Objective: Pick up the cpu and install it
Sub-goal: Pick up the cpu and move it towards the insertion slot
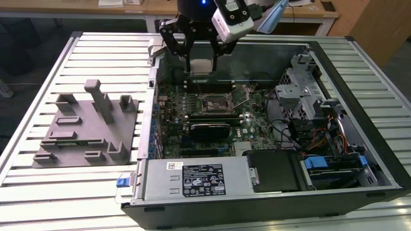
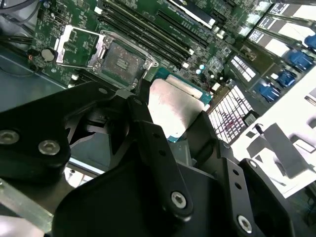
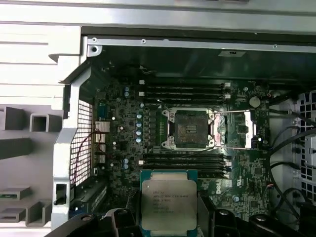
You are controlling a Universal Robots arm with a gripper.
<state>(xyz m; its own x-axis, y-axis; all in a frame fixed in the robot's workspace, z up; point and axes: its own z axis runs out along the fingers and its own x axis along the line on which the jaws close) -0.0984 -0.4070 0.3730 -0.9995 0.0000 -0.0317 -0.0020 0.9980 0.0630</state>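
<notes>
My gripper [image 1: 201, 68] hangs over the far part of an open computer case, shut on the cpu [image 1: 201, 65]. The cpu [image 3: 169, 202] is a flat square chip with a silvery top and a green rim, held level between the black fingers [image 2: 148, 133]. In the second wrist view the cpu [image 2: 172, 106] sits above the motherboard. The black socket [image 3: 190, 129] lies open on the board, its metal load plate [image 3: 237, 131] swung aside. In the exterior view the socket [image 1: 217, 102] is below the held chip and nearer the camera.
A grey plastic fixture [image 1: 86, 127] with posts and slots stands on the slatted table at the exterior view's left. Inside the case are memory slots [image 3: 182, 89], a power supply [image 1: 186, 179], a drive cage [image 1: 308, 96] and loose cables [image 1: 314, 139].
</notes>
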